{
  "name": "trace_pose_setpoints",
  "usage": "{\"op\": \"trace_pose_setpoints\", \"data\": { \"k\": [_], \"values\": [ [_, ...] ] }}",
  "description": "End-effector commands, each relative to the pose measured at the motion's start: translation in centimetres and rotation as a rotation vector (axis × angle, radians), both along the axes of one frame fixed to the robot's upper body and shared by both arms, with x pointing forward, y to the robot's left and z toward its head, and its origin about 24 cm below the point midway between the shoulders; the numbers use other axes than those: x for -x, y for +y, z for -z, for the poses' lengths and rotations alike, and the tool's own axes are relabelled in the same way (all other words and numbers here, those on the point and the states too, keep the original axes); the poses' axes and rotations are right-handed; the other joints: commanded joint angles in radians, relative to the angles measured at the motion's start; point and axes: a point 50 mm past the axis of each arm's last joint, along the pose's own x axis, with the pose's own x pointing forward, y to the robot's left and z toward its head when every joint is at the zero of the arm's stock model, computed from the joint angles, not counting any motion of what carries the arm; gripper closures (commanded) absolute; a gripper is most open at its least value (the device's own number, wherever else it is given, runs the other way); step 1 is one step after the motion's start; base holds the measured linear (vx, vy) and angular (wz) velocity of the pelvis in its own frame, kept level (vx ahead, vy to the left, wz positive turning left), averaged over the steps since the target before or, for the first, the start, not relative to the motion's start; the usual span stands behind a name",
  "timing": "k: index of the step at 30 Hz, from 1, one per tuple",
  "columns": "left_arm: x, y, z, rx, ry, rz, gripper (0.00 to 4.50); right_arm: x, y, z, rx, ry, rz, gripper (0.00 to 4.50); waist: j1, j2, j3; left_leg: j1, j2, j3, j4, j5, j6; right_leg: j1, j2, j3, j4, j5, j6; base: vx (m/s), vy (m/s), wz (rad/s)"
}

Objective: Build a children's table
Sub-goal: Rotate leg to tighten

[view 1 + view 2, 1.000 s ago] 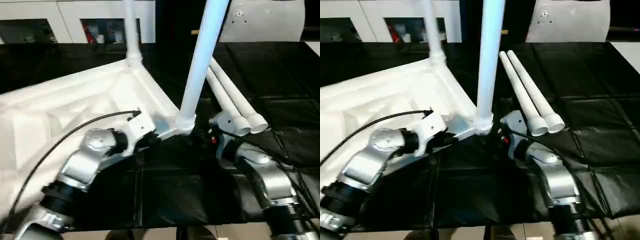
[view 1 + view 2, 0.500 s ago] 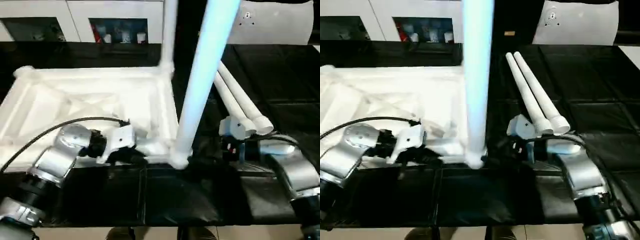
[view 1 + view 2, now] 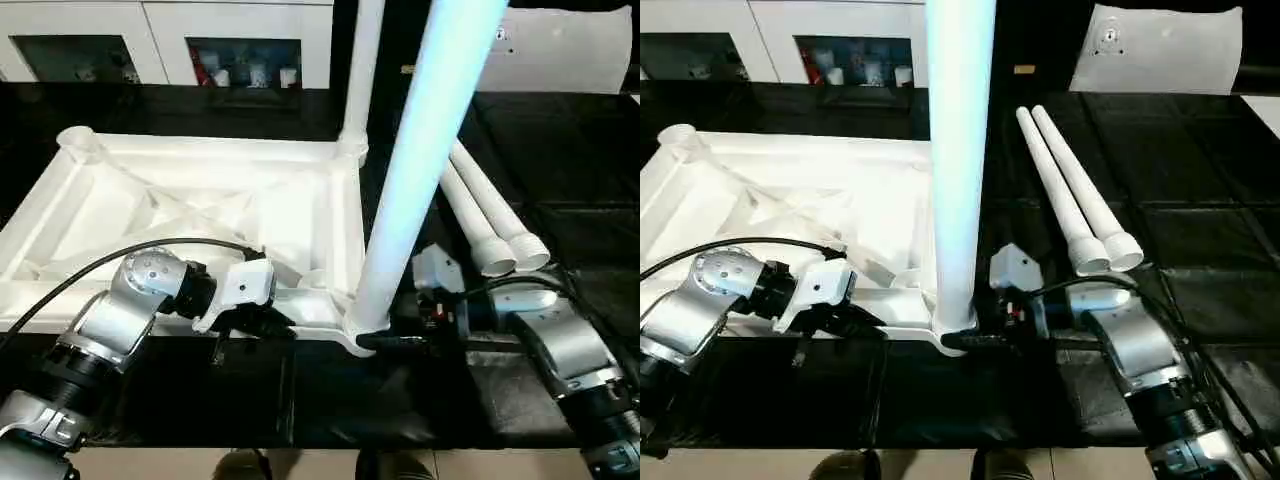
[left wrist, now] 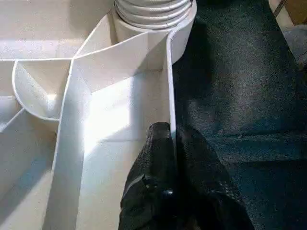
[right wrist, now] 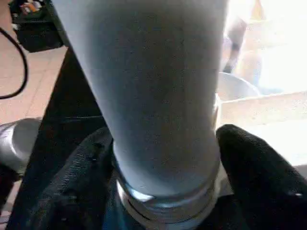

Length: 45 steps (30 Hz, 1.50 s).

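Note:
The children's table top (image 3: 200,200) lies upside down on the black surface, ribbed side up. One white leg (image 3: 420,170) stands upright in its near right corner socket, and another (image 3: 362,70) stands in the far right socket. Two loose legs (image 3: 1070,190) lie side by side to the right. My left gripper (image 3: 262,322) is shut on the top's near rim, its fingers (image 4: 158,158) pinching the thin wall. My right gripper (image 3: 385,340) sits at the near leg's base, with one black finger (image 5: 86,167) pressed against each side of the leg.
The far left corner socket (image 3: 75,138) is bare. A white cabinet (image 3: 240,50) with dark glass compartments runs along the back, and a white panel (image 3: 1155,50) stands at the back right. The black surface's front edge (image 3: 940,445) lies just below my forearms.
The view has shifted and the top now sits square to me. My right gripper has moved left to the near leg's base and its fingers have come in around it. The left gripper keeps its hold.

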Motion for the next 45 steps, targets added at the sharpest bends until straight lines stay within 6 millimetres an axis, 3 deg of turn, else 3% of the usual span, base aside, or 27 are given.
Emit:
{"op": "trace_pose_setpoints", "data": {
  "k": [1, 5, 11, 17, 18, 19, 20, 21, 22, 23, 25, 27, 28, 30, 32, 33, 34, 36, 37, 40, 45],
  "values": [
    [0.6, -0.8, 0.3, -0.016, 0.028, 0.093, 4.5, -0.2, 0.1, -0.4, -0.003, -0.013, -0.013, 1.35, -0.002, -0.002, -0.063, 0.004, 0.041, -0.003, -0.063, -0.133, 0.076, 0.057, -0.073, 0.048, -0.06, -0.211, -0.25, 0.0, 0.0, 0.0],
    [0.5, -0.8, 0.4, -0.02, 0.028, 0.094, 4.5, -0.3, 0.1, -0.3, -0.003, 0.0, -0.022, 1.68, -0.002, -0.002, -0.064, 0.003, 0.041, -0.003, -0.062, -0.123, 0.08, 0.058, -0.073, 0.048, -0.058, -0.194, -0.253, 0.0, 0.0, 0.0],
    [0.6, -0.7, 0.5, -0.007, 0.038, 0.072, 4.5, 0.1, 0.2, 0.0, -0.013, 0.042, -0.04, 1.77, -0.002, -0.003, -0.065, 0.003, 0.041, -0.003, -0.061, -0.12, 0.082, 0.058, -0.073, 0.047, -0.058, -0.192, -0.255, 0.0, 0.0, 0.0],
    [0.3, -1.6, 0.2, 0.088, 0.03, -0.082, 4.5, 1.1, 1.5, 0.4, -0.102, 0.102, 0.046, 1.78, 0.001, 0.0, -0.063, 0.001, 0.042, -0.004, -0.063, -0.122, 0.078, 0.059, -0.073, 0.047, -0.058, -0.177, -0.259, 0.0, 0.0, 0.0],
    [0.1, -1.8, 0.1, 0.097, 0.023, -0.151, 4.5, 1.1, 2.0, 0.5, -0.116, 0.111, 0.092, 1.78, 0.0, 0.005, -0.059, 0.004, 0.042, -0.004, -0.065, -0.14, 0.072, 0.056, -0.073, 0.048, -0.062, -0.211, -0.254, 0.0, 0.0, 0.0],
    [-0.3, -2.4, 0.0, 0.13, 0.007, -0.254, 4.5, 1.0, 3.0, 1.1, -0.095, 0.103, 0.175, 1.78, -0.005, -0.001, -0.054, 0.003, 0.04, -0.006, -0.07, -0.175, 0.051, 0.056, -0.073, 0.047, -0.069, -0.282, -0.238, 0.0, 0.0, 0.0],
    [-0.5, -2.8, -0.1, 0.154, 0.008, -0.3, 4.5, 0.8, 3.6, 1.4, -0.087, 0.104, 0.224, 1.78, -0.008, -0.003, -0.052, 0.001, 0.04, -0.007, -0.072, -0.18, 0.041, 0.056, -0.073, 0.048, -0.07, -0.307, -0.227, 0.0, 0.0, 0.0],
    [-0.6, -3.1, -0.2, 0.169, 0.01, -0.327, 4.5, 0.7, 4.0, 1.6, -0.084, 0.105, 0.255, 1.78, -0.01, -0.002, -0.049, 0.004, 0.035, -0.008, -0.073, -0.207, 0.029, 0.051, -0.075, 0.046, -0.081, -0.392, -0.202, 0.0, 0.0, 0.0],
    [-0.7, -3.5, -0.3, 0.179, -0.002, -0.361, 4.5, 0.5, 4.5, 1.8, -0.094, 0.114, 0.313, 1.78, -0.017, -0.004, -0.05, 0.001, 0.035, -0.013, -0.076, -0.207, 0.017, 0.056, -0.077, 0.047, -0.081, -0.427, -0.181, 0.0, 0.0, 0.0],
    [-0.7, -3.5, -0.3, 0.179, -0.002, -0.361, 4.5, 0.5, 4.5, 1.8, -0.094, 0.114, 0.313, 1.78, -0.017, -0.004, -0.05, 0.001, 0.035, -0.013, -0.076, -0.207, 0.017, 0.056, -0.077, 0.047, -0.081, -0.427, -0.181, 0.0, 0.0, 0.0],
    [-1.2, -5.5, -0.7, 0.225, -0.033, -0.508, 4.5, -0.4, 6.9, 2.2, -0.149, 0.162, 0.516, 1.78, -0.034, -0.007, -0.045, 0.0, 0.032, -0.014, -0.076, -0.23, 0.01, 0.048, -0.077, 0.048, -0.09, -0.5, -0.147, 0.0, 0.0, 0.0],
    [-1.3, -6.1, -0.8, 0.243, -0.031, -0.544, 4.5, -0.5, 7.5, 2.2, -0.147, 0.16, 0.538, 1.78, -0.036, -0.006, -0.045, 0.0, 0.029, -0.015, -0.076, -0.226, 0.008, 0.045, -0.076, 0.047, -0.096, -0.526, -0.132, 0.0, 0.0, 0.0],
    [-1.5, -7.1, -1.0, 0.262, -0.035, -0.607, 4.5, -0.6, 8.5, 2.3, -0.153, 0.162, 0.586, 1.78, -0.036, -0.007, -0.046, 0.003, 0.03, -0.013, -0.075, -0.215, 0.02, 0.041, -0.074, 0.05, -0.099, -0.52, -0.118, 0.0, 0.0, 0.0],
    [-1.7, -7.7, -1.1, 0.269, -0.049, -0.651, 4.5, -0.8, 9.0, 2.3, -0.157, 0.174, 0.628, 1.78, -0.037, -0.004, -0.045, 0.004, 0.031, -0.011, -0.075, -0.212, 0.021, 0.038, -0.071, 0.05, -0.1, -0.496, -0.124, 0.0, 0.0, 0.0],
    [-2.3, -9.1, -1.4, 0.286, -0.077, -0.748, 4.5, -1.4, 9.8, 2.4, -0.138, 0.167, 0.72, 1.78, -0.038, -0.011, -0.047, 0.001, 0.028, -0.011, -0.076, -0.209, 0.024, 0.041, -0.067, 0.049, -0.097, -0.464, -0.124, 0.0, 0.0, 0.0],
    [-2.3, -9.4, -1.4, 0.29, -0.082, -0.762, 4.5, -1.5, 9.9, 2.4, -0.131, 0.158, 0.74, 1.78, -0.036, -0.009, -0.047, 0.003, 0.028, -0.011, -0.075, -0.21, 0.026, 0.039, -0.068, 0.049, -0.098, -0.463, -0.122, 0.0, 0.0, 0.0],
    [-2.3, -10.2, -1.6, 0.295, -0.085, -0.78, 4.5, -1.7, 10.0, 2.3, -0.14, 0.152, 0.777, 1.22, -0.034, -0.01, -0.049, 0.003, 0.026, -0.01, -0.076, -0.199, 0.032, 0.041, -0.067, 0.051, -0.096, -0.438, -0.119, 0.0, 0.0, 0.0],
    [-2.0, -10.8, -1.5, 0.282, -0.097, -0.763, 4.5, -1.9, 9.8, 2.1, -0.167, 0.158, 0.824, 1.08, -0.033, -0.009, -0.051, 0.001, 0.026, -0.01, -0.076, -0.187, 0.037, 0.042, -0.066, 0.052, -0.093, -0.401, -0.12, 0.0, 0.0, 0.0],
    [-1.8, -10.7, -1.3, 0.262, -0.108, -0.749, 4.5, -2.0, 9.4, 2.0, -0.176, 0.152, 0.848, 1.08, -0.031, -0.006, -0.054, -0.001, 0.026, -0.009, -0.074, -0.167, 0.045, 0.045, -0.065, 0.052, -0.087, -0.335, -0.136, 0.0, 0.0, 0.0],
    [-1.7, -10.5, -1.0, 0.235, -0.124, -0.736, 4.5, -2.3, 8.8, 1.9, -0.183, 0.133, 0.883, 0.87, -0.032, -0.004, -0.057, -0.006, 0.026, -0.008, -0.073, -0.133, 0.056, 0.051, -0.065, 0.051, -0.082, -0.257, -0.155, 0.0, 0.0, 0.0],
    [-1.5, -8.7, -0.7, 0.193, -0.123, -0.681, 4.5, -2.7, 6.5, 1.0, -0.209, 0.048, 0.891, 0.56, -0.036, -0.002, -0.057, -0.009, 0.027, -0.008, -0.072, -0.11, 0.07, 0.056, -0.067, 0.049, -0.077, -0.205, -0.181, 0.0, 0.0, 0.0]
  ]
}}
